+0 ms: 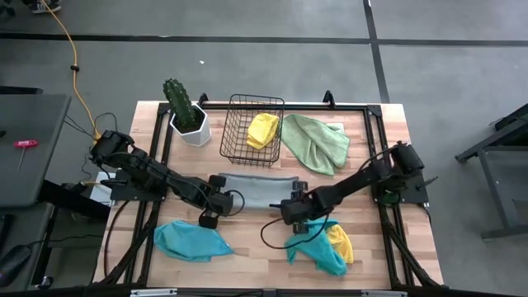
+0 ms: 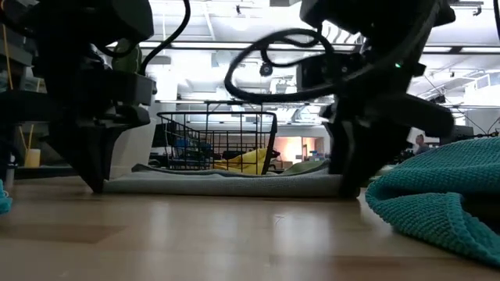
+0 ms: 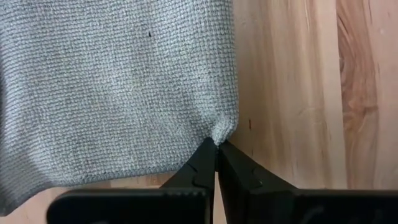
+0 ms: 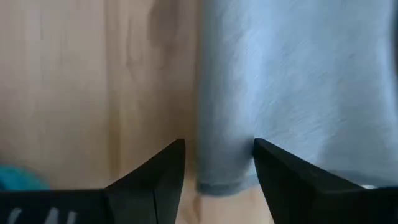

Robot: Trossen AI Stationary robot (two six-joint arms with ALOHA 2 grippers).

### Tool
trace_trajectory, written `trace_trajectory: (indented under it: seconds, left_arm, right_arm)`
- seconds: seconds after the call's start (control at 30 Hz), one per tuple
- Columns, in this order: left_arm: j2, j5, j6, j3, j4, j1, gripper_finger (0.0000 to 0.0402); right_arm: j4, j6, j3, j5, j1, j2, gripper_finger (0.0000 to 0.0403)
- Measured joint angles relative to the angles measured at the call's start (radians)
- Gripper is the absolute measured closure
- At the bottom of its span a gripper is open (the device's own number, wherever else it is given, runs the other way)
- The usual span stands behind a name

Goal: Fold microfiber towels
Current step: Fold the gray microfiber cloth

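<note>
Grey nubby towel (image 3: 118,87), left claw (image 3: 216,147) pinching corner, right claw (image 4: 217,155) part open.

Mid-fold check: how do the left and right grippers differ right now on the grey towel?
The left gripper has its fingers shut, pinching a corner of the grey towel; the right gripper has its fingers spread, straddling the towel's edge without pinching it. In the high view the left works the towel's left end, the right its right end. Both sit low at the wooden table.
</note>
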Motion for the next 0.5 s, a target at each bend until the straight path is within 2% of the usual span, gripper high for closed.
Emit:
trace_trajectory:
  seconds: [0.3,0.5]
  left_arm:
    - [0.000,0.005,-0.024,0.000,-0.002,-0.001,0.0401]
    - [0.000,0.007,-0.038,0.000,-0.002,-0.001,0.0401]
  right_arm:
    - [-0.049,0.044,0.002,-0.026,0.003,0.005,0.0226]
    - [-0.032,0.043,0.002,-0.017,0.005,0.006,0.0294]
